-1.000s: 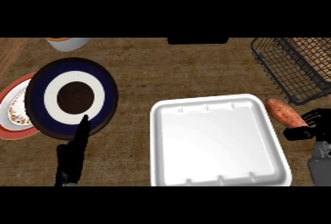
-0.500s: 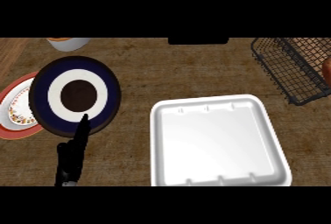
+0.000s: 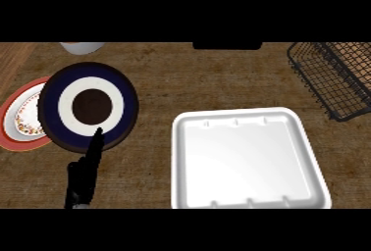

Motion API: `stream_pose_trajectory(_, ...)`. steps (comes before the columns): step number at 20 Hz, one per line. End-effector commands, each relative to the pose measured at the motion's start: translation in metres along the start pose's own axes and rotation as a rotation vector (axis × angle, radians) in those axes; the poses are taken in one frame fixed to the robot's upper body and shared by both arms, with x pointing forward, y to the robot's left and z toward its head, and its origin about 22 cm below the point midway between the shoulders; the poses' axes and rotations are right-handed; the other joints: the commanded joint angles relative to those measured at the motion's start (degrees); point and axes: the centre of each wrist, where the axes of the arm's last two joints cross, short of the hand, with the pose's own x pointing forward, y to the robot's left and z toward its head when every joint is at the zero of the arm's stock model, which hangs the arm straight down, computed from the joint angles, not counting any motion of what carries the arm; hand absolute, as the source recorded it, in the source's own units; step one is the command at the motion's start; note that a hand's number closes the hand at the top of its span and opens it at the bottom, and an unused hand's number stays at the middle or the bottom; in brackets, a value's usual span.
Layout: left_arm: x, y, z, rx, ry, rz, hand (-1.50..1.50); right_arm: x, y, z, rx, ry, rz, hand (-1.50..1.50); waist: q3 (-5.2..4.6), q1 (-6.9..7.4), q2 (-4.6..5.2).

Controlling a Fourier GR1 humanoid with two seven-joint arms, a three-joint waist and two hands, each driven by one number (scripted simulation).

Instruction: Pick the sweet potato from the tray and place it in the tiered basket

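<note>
Since the black wire tiered basket (image 3: 328,83) is cut off upper right, sweet potato's place can't be told; not visible on white rectangular tray (image 3: 246,164). Left hand (image 3: 83,172) lower left, fingers straight, tip over dark-blue round plate (image 3: 55,105).

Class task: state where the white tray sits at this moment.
In the head view, the white tray lies lower right, below the wire basket and right of the blue plate.

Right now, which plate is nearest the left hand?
The dark blue plate with the white ring: the left hand points at its lower rim. The red-rimmed plate lies further left, partly under it.
</note>
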Motion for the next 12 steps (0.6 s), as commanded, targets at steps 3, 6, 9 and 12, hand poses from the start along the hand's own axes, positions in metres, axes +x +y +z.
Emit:
stream_pose_trajectory(3,0.004,-0.009,-0.012,-0.006,0.03,0.007,0.0,0.023,-0.02,-0.056,0.023,0.161,0.042,1.5,-0.06,0.0,0.33)
stream_pose_trajectory(6,0.006,0.007,-0.008,0.0,0.02,-0.005,0.0,0.018,0.0,-0.071,0.031,0.206,0.048,1.5,-0.01,0.19,0.3)
stream_pose_trajectory(9,0.021,0.001,-0.004,-0.02,0.018,-0.002,0.0,0.04,0.011,-0.078,0.026,0.202,0.063,1.5,-0.01,0.69,0.34)
stream_pose_trajectory(12,0.002,0.008,0.008,-0.003,0.039,0.003,0.0,0.034,0.013,-0.113,0.065,0.201,0.046,1.5,0.0,0.74,0.36)
